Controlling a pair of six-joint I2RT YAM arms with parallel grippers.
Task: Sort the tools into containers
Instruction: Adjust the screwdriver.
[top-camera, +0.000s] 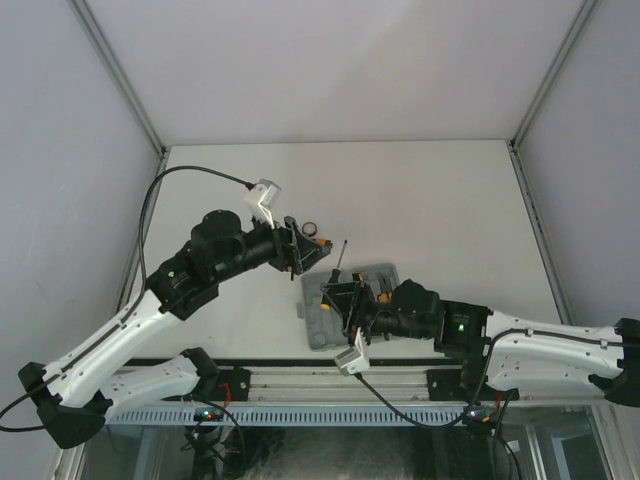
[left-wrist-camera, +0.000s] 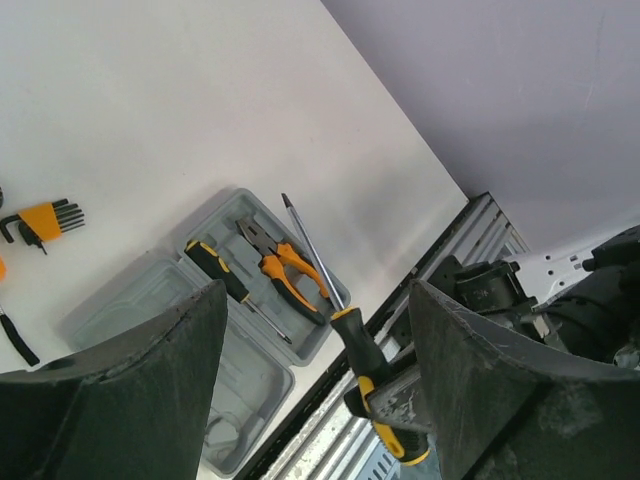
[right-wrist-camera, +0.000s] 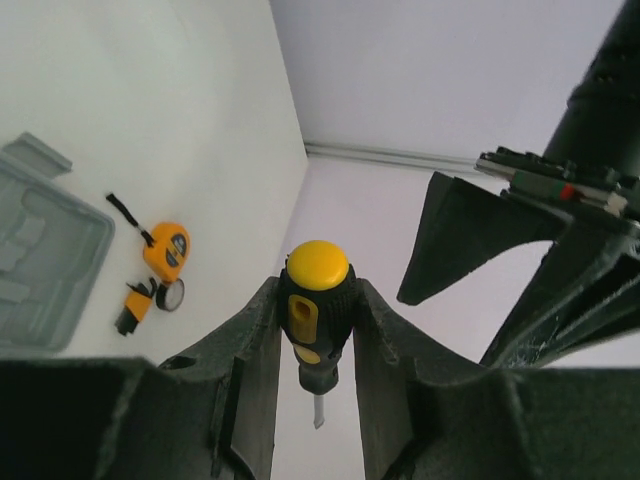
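Note:
The grey tool case lies open near the table's front edge. In the left wrist view the case holds one black-and-yellow screwdriver and the orange-handled pliers in one half. My right gripper is shut on the handle of the second screwdriver and holds it above the case, shaft pointing away. My left gripper is open and empty, hovering just behind the case. The hex key set, tape measure and black ring lie on the table beyond the case.
The aluminium rail with the arm bases runs along the table's near edge, close to the case. Grey walls enclose the table on three sides. The left gripper's fingers hang close to the right gripper.

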